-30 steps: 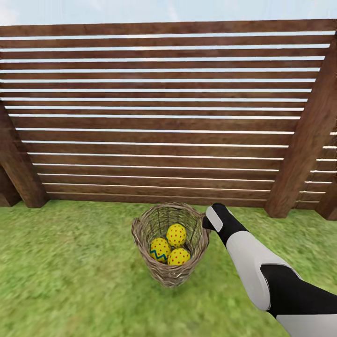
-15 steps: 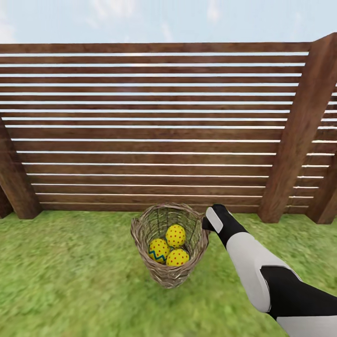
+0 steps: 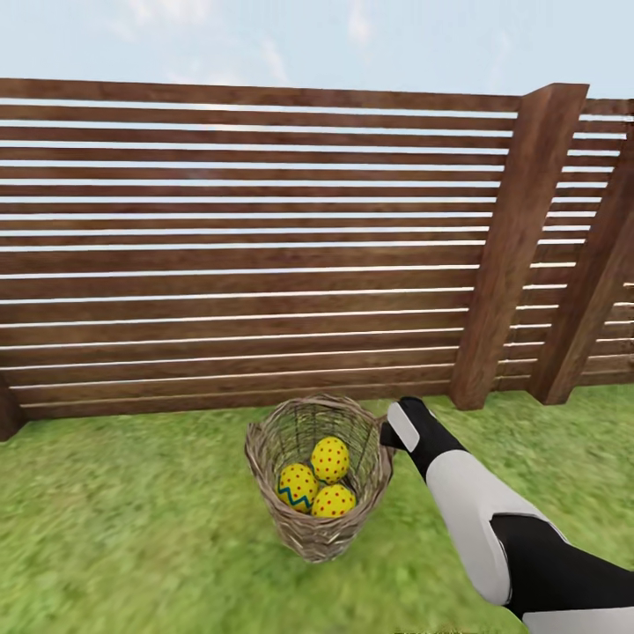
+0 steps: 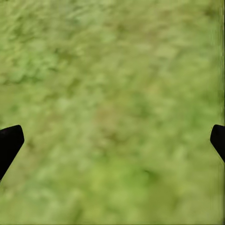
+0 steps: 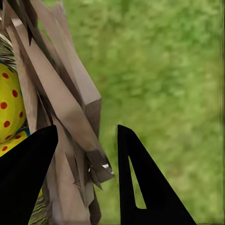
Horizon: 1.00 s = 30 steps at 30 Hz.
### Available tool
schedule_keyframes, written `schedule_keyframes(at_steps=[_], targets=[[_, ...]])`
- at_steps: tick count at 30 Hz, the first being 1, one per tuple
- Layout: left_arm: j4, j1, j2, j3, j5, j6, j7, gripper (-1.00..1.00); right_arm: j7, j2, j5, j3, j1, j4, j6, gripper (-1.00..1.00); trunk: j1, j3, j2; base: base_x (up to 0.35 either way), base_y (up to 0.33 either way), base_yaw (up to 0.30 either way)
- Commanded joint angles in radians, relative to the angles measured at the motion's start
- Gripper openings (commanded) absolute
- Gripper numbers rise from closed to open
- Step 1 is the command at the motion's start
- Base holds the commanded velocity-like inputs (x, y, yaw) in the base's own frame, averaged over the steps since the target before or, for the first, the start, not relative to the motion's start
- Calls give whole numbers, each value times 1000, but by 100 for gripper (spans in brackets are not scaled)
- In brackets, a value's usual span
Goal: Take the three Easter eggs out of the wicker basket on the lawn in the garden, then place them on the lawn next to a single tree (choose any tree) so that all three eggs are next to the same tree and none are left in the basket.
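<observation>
Right pincer (image 5: 84,150) straddles the rim of the wicker basket (image 3: 319,475), one black finger inside the weave and one outside, pinching the wall between them; in the head view it sits at the basket's right edge by the small loop handle; left pincer (image 4: 112,140) hangs spread wide over bare grass, its two dark tips at the far edges of its wrist view, holding nothing.

Largest first: the slatted wooden fence (image 3: 264,246) now stands lower and slants across the head view with more sky above it, and its post has slid toward the middle; the whole picture has shifted, so that is the camera turning, not the things; against the arm, the basket has kept its place, so the grip looks firm.

Lawn (image 3: 123,537) lies all around; the basket is held above it near the fence; all three Easter eggs (image 3: 319,482) lie inside, touching one another, one with a blue zigzag.

Judgement: nothing is unloaded yet; the robot is carrying the basket, perhaps turning to seek a tree.
</observation>
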Motion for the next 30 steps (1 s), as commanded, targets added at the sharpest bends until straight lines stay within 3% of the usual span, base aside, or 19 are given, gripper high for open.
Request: schedule_keyframes(at_steps=[1, 16, 30], targets=[[-1, 1, 0, -1, 6, -1, 1, 100, -9, 1, -17, -6, 0, -2, -5, -100, -4, 1, 7, 0, 0, -217], [1, 1, 2, 2, 6, -3, 0, 100, -7, 1, -17, -7, 2, 3, -6, -100, -62, 29, 112, 0, 0, -178], [109, -3, 3, 7, 7, -18, 0, 100, -2, 2, -18, -7, 3, 6, -12, -100, -115, 51, 210, 0, 0, -114]])
